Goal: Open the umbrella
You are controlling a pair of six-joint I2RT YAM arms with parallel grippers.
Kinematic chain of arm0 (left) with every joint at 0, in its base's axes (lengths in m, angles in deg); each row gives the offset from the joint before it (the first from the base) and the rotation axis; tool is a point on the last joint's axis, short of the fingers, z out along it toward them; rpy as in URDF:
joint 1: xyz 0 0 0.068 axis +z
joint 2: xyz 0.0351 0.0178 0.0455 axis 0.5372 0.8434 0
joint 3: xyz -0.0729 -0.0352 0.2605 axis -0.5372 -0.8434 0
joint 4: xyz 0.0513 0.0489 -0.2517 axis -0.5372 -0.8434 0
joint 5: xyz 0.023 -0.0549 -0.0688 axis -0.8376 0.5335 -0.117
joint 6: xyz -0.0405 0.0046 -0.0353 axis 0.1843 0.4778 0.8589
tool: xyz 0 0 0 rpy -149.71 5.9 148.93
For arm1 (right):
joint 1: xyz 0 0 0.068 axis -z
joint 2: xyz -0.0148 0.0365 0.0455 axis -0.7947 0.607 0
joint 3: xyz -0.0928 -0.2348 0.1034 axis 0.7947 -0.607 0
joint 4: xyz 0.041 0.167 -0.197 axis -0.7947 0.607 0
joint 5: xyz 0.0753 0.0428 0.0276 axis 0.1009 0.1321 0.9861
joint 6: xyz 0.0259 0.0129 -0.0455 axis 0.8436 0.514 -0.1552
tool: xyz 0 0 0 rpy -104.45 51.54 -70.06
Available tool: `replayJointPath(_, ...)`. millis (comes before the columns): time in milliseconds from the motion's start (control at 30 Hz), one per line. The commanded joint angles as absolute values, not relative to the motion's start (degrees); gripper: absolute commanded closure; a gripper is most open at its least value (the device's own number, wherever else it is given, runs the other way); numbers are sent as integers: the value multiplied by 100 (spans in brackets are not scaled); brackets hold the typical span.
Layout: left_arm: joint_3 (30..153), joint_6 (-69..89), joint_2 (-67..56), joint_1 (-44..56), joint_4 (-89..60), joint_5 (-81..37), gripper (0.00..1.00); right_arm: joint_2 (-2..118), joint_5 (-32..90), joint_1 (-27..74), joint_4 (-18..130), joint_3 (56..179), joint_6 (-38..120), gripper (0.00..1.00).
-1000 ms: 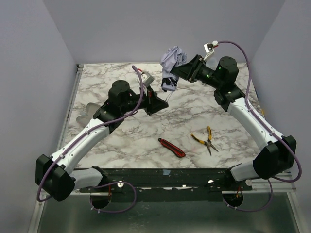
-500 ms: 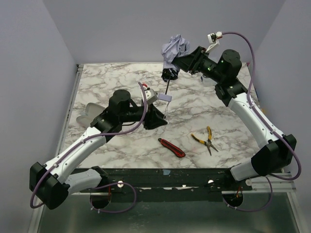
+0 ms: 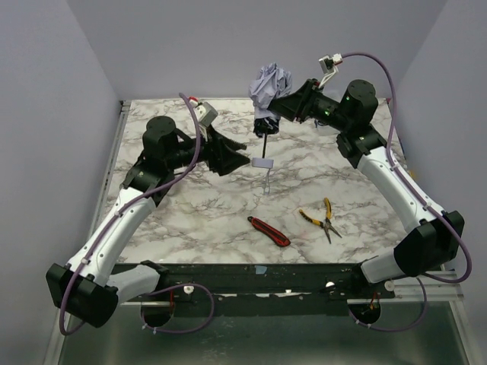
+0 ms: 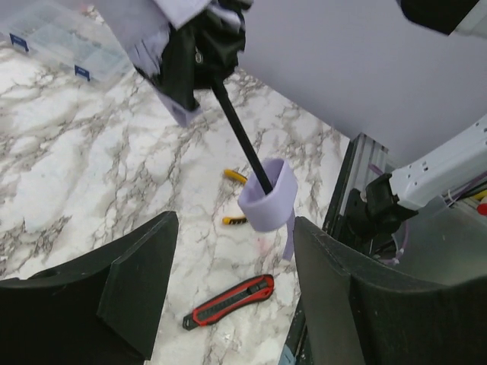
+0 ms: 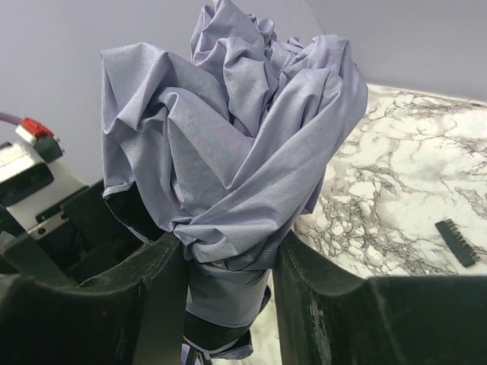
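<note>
Umbrella [image 3: 270,82]: canopy held by right gripper [image 3: 283,103] at far edge; left gripper [image 4: 236,222] gaped wide. I judged: centre handle [image 4: 268,201], then close.

We find a robotics laboratory test cell, not a home or shop. Plain pale lavender-grey wall panels [image 3: 228,46] enclose a white, grey-veined marble-pattern tabletop [image 3: 190,213] on three sides. A silver aluminium frame rail [image 3: 108,179] runs along its left edge. Two white-and-black jointed robot arms, left [image 3: 114,228] and right [image 3: 396,190], are bolted to a black base bar [image 3: 266,275], with purple cables [image 3: 384,84] looped along them. We note loose hand tools: a red-and-black utility knife [image 3: 268,231], yellow-handled pliers [image 3: 323,217], and a clear plastic compartment box [image 4: 46,38].
</note>
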State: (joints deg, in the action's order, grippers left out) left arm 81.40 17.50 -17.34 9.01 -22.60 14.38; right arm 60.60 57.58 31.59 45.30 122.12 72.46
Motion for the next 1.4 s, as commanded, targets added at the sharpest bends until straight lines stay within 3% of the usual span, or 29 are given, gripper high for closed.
replayJointPath(0, 8650, 2211, -1401, 876, -2034, 1293, 35, 5850, 6009, 3115, 4047, 12276, 7421, 100)
replayJointPath(400, 9378, 2051, -763, 148, -2504, 115, 35, 5863, 5525, 2892, 4209, 12381, 7287, 100)
replayJointPath(600, 9604, 1210, -683, -347, -3163, -1630, 36, 5813, 3829, 2538, 5412, 12746, 6397, 100)
replayJointPath(867, 10077, 482, -225, -768, -3749, -2809, 37, 5901, 3083, 2283, 5904, 12780, 6209, 100)
replayJointPath(1100, 10297, 370, 122, -855, -4200, -2845, 41, 5875, 2656, 2218, 6010, 12808, 6050, 100)
replayJointPath(1367, 10261, 390, 499, -890, -4745, -2560, 54, 5814, 2414, 2215, 5891, 12780, 5876, 100)
